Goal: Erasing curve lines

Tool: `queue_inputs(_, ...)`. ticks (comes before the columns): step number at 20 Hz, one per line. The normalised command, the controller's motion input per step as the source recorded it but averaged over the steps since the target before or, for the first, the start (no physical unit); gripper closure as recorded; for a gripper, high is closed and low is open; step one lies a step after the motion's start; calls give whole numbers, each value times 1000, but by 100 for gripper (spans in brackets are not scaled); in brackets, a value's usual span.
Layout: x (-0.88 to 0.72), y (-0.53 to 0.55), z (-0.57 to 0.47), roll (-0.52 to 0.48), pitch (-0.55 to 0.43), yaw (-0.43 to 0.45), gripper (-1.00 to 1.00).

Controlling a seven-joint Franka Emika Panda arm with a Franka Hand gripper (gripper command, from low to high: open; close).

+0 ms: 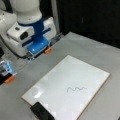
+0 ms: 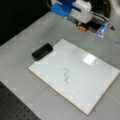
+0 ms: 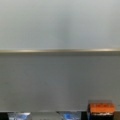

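Gripper was held high over the bare grey table, off the whiteboard's far edge, in a front view's upper left; also seen at a front view's top. Nothing was between the fingers as far as the views showed, but whether they were spread or closed I couldn't tell, since the blue-and-white hand body blocked them and the wrist view caught only one orange pad tip at its bottom edge. Wrist view looked across grey table to the board's wooden edge strip, so the hand was just short of the board, not over it. Whiteboard lay flat. The curve lines were fully intact, one short wavy squiggle on the board's half away from the arm, also visible in a front view. No smearing, so no erasing done. Black eraser block lay at the middle of the board's short edge, apparently overlapping the edge, well apart from the gripper; same block in a front view. My read: step in hand was fetching the eraser. To do it well, I'd grip across the short sides, centred along its length, come down square so it doesn't skid on the slick board, and keep its face flat for full contact.
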Motion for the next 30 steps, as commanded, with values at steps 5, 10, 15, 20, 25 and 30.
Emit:
queue_inputs(5,185,-283,-30,-62,88,111,-100)
queue_inputs(10,166,-235,41,-57,81,145,-100)
queue_inputs(15,174,-216,62,-49,60,141,-100)
queue_inputs(20,247,-249,45,-54,67,221,-100)
queue_inputs(25,386,-358,16,-46,107,236,-100)
queue_inputs(30,315,-314,101,-72,173,105,-100)
